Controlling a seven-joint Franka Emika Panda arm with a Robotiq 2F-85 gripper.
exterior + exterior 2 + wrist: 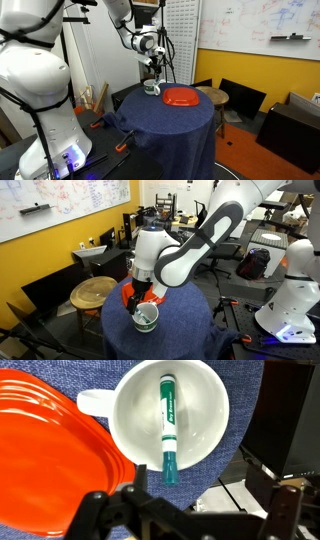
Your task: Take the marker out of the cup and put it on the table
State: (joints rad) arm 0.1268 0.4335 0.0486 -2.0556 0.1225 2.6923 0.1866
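Currently, wrist view: end effector (190, 512) comes in from 6 o'clock; its 2 fingers (97, 510) stand wide apart; nothing is held between them. Cup (205, 435) stands upright at frame centre toward 12 o'clock, just past the finger gap; white wall, white inside, handle at 9 o'clock. Marker (167, 425) lies inside the cup, running from 12 o'clock to 6 o'clock; green body with a white label band; its 6 o'clock end crosses over the rim; its 12 o'clock end sits against the inner wall. Red plate (45, 455) fills the 9 o'clock side; its edge overlaps the cup handle in the picture; whether the 2 touch, cannot tell. Counter (250, 385), dark blue cloth, shows at 1 o'clock past the cup.

In both exterior views the end effector (152, 76) hangs just above the cup (152, 89), pointing down at it. In an exterior view the plate (181, 97) lies just beside the cup at 3 o'clock; both rest on the counter (170, 130); a brown stool (212, 96) stands near the counter at 3 o'clock of the plate. In an exterior view the cup (146, 318) sits at 6 o'clock of the end effector (143, 298); the arm covers most of the plate (127, 299). The marker is too small to resolve in one exterior view, but shows inside the cup in the other.
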